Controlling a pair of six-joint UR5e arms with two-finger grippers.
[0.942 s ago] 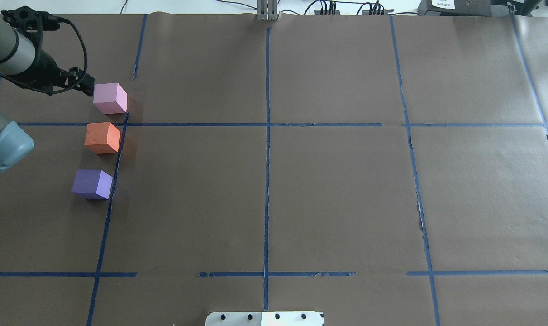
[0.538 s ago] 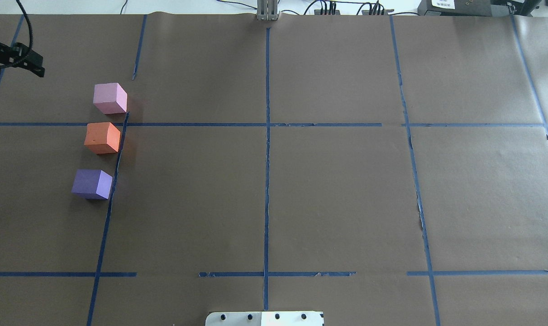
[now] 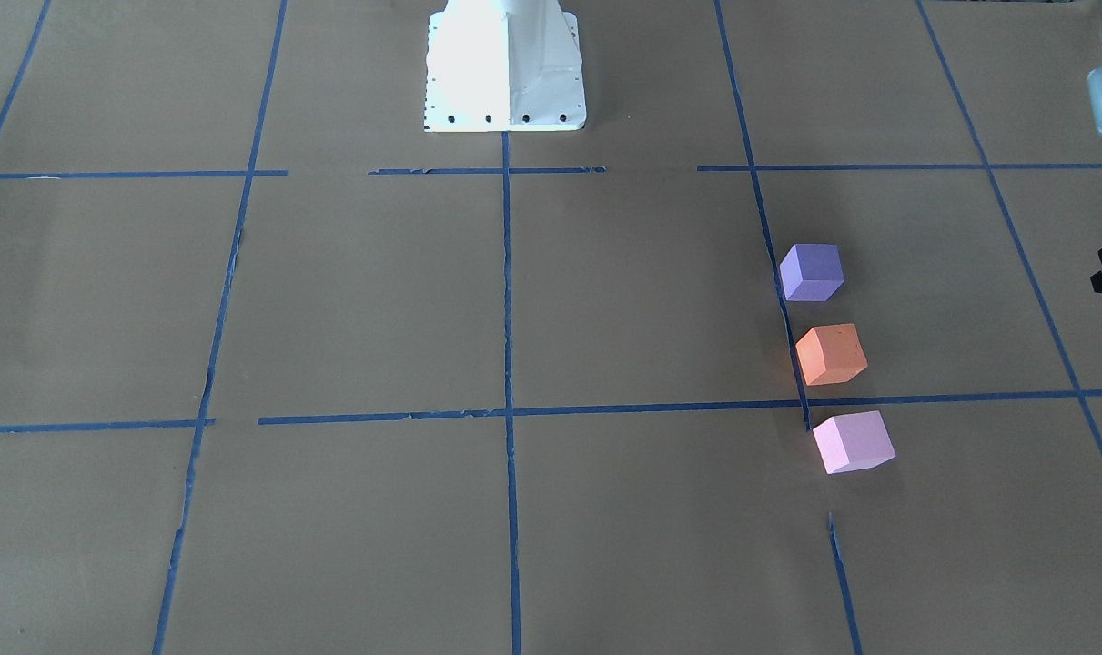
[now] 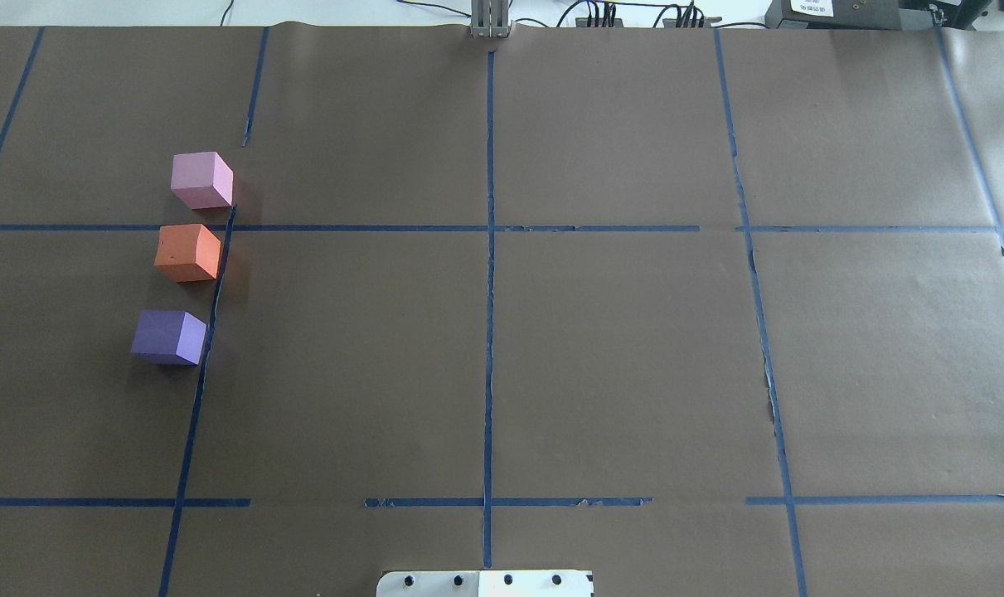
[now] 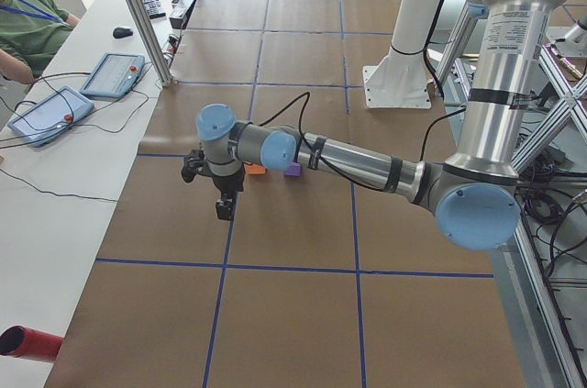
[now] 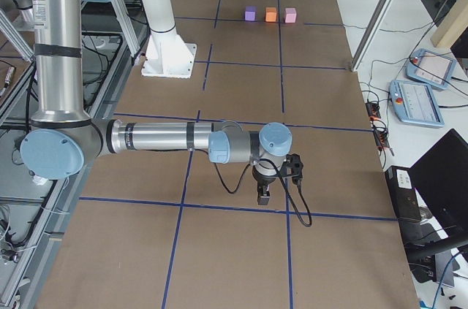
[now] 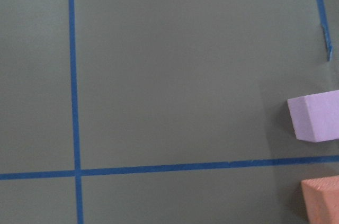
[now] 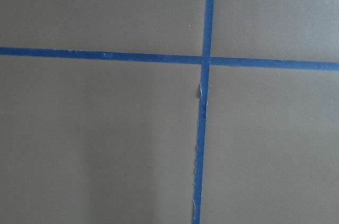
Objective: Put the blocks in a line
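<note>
Exterior left view: you get the left fingers pointing down over the counter, out toward its left end and well apart from the blocks. Their gap can't be read here. The front-facing view only catches a black sliver at its right edge, so I cannot tell wide or narrow.

The right fingers show in the exterior right view and at the top edge of the exterior left view. They point down near the counter's right end, far from the blocks, and I cannot tell their gap either. Your right wrist camera sees just a tape cross on brown paper.

All three blocks sit flat on the robot's left side, in a row along a blue tape line, just on its outer side:
- The pink block is farthest from the robot.
- The orange block is in the middle.
- The purple block is nearest the robot.

Small gaps separate them, none touching, and each is turned slightly. A cross line of tape runs between pink and orange. Your left wrist camera clips pink and orange at its right edge.

The white base plate sits at mid-counter on the robot's side. An operator in green is at the exterior left view's corner.
</note>
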